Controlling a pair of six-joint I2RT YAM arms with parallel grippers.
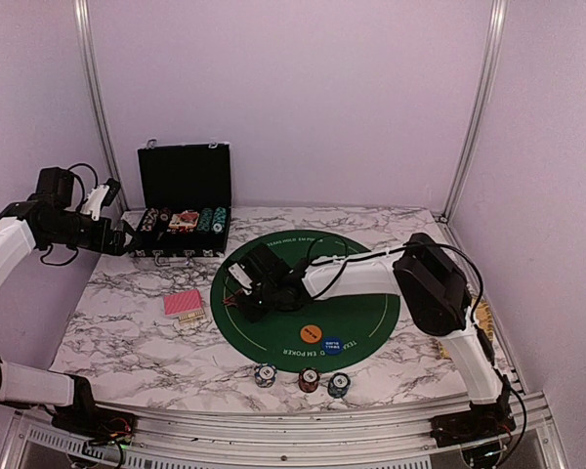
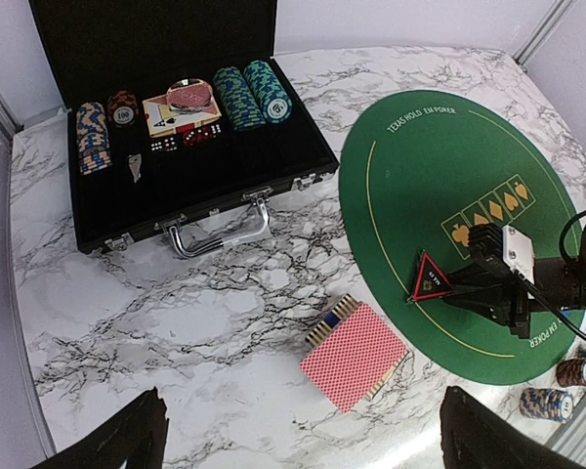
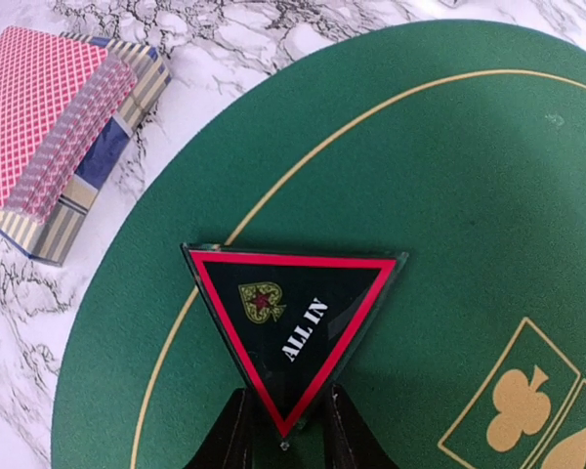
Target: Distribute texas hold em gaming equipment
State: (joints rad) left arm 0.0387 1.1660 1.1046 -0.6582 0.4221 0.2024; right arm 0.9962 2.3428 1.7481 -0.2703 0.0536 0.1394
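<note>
My right gripper (image 3: 285,442) is shut on the lower tip of the black triangular "ALL IN" marker (image 3: 291,311), holding it at the left edge of the green round mat (image 3: 449,176). The marker also shows in the left wrist view (image 2: 431,279), and the right gripper shows from above (image 1: 240,295). The red-backed card deck (image 1: 184,305) lies on the marble left of the mat, and shows in both wrist views (image 2: 356,354) (image 3: 49,127). My left gripper (image 1: 129,239) is open and empty, high by the case's left end, its fingertips (image 2: 112,442) wide apart.
The open black case (image 1: 184,210) stands at the back left with chip stacks (image 2: 252,94), cards and dice inside. An orange button (image 1: 311,331) and a blue button (image 1: 332,343) lie on the mat's near part. Three chip stacks (image 1: 309,379) stand near the front edge. A yellow tray (image 1: 484,319) peeks out at the right.
</note>
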